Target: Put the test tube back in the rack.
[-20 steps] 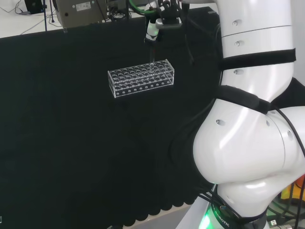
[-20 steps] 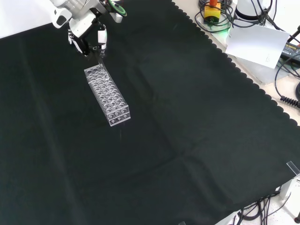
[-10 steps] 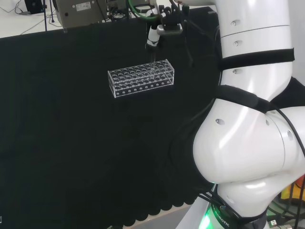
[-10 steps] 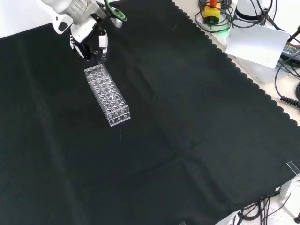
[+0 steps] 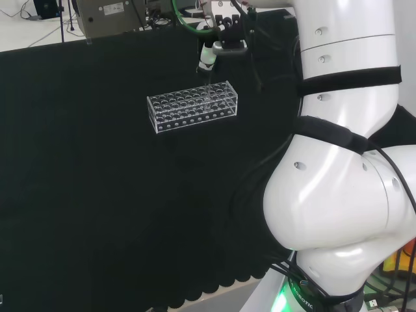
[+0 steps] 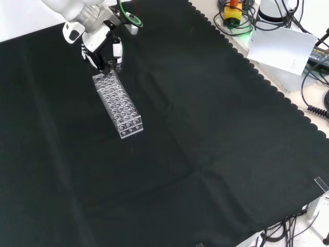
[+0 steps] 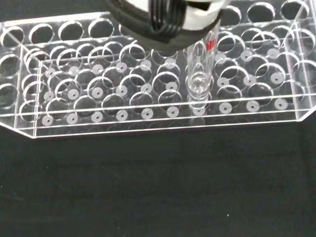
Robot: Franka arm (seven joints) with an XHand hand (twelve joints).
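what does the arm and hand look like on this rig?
Glossy white arm with rounded links, black bands across the upper links and small round screw caps. A green ring glows at its base. The hand is black and white, white shells over black fingers, with a green cable looping beside it.

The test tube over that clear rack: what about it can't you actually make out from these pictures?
- Top of the test tube: wrist view, hidden behind the blurred robot hand.
- Which hole of the rack it enters: wrist view, clear tube over clear rack.
- The robot hand's hold on the tube: head and front views, too small; fingers overlap.
- The tube itself: front view, too faint.
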